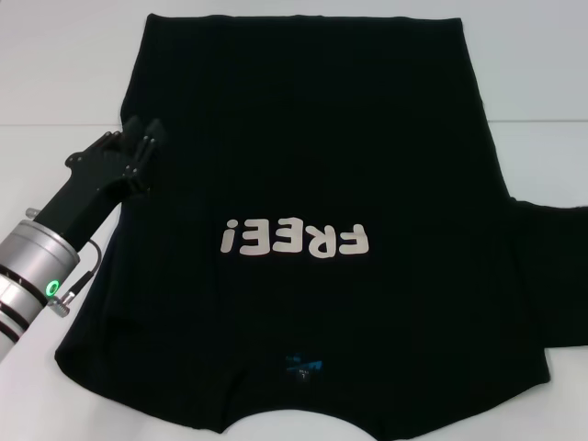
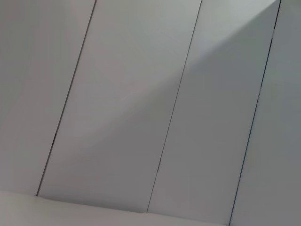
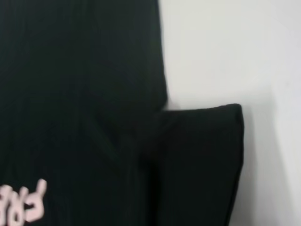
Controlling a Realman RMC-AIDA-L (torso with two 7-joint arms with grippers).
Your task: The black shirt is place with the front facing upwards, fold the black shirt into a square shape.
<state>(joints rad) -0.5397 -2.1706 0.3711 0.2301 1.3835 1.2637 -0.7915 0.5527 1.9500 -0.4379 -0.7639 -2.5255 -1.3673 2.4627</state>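
Note:
The black shirt (image 1: 303, 138) lies spread flat on the white table (image 1: 55, 83), front up. Its white "FREE!" print (image 1: 294, 239) reads upside down to me, and the small blue neck label (image 1: 303, 365) is near the front edge. One short sleeve (image 1: 551, 266) sticks out on the right; no sleeve shows on the left side. My left gripper (image 1: 142, 138) sits at the shirt's left edge, black against the black cloth. The right wrist view shows the shirt's body (image 3: 80, 94), the sleeve (image 3: 202, 155) and a corner of the print (image 3: 23, 207). The right gripper is out of view.
Bare white table shows to the left of the shirt and behind it, and also beyond the sleeve (image 3: 263, 56). The left wrist view holds only pale wall panels (image 2: 141, 117) with dark seams.

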